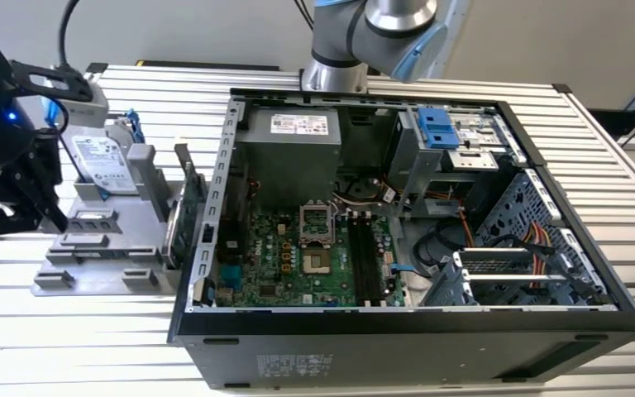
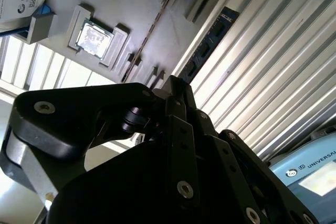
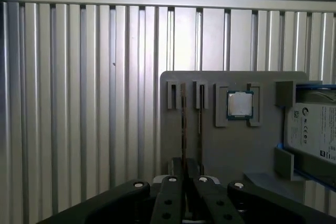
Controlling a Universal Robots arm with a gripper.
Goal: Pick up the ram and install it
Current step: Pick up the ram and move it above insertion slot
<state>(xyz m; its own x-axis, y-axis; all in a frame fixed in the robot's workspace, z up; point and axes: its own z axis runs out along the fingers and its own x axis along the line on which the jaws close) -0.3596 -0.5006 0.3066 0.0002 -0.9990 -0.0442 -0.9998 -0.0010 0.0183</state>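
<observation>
Slatted table [image 1: 64, 347] bears computer case [image 1: 406, 347] beside tray [image 1: 86, 281] holding ram [image 3: 184, 124], processor [image 3: 239, 104], drive [image 1: 102, 165].

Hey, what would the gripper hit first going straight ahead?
Probably the gray tray below; the gripper lines up with it, though depth is unclear.
</observation>
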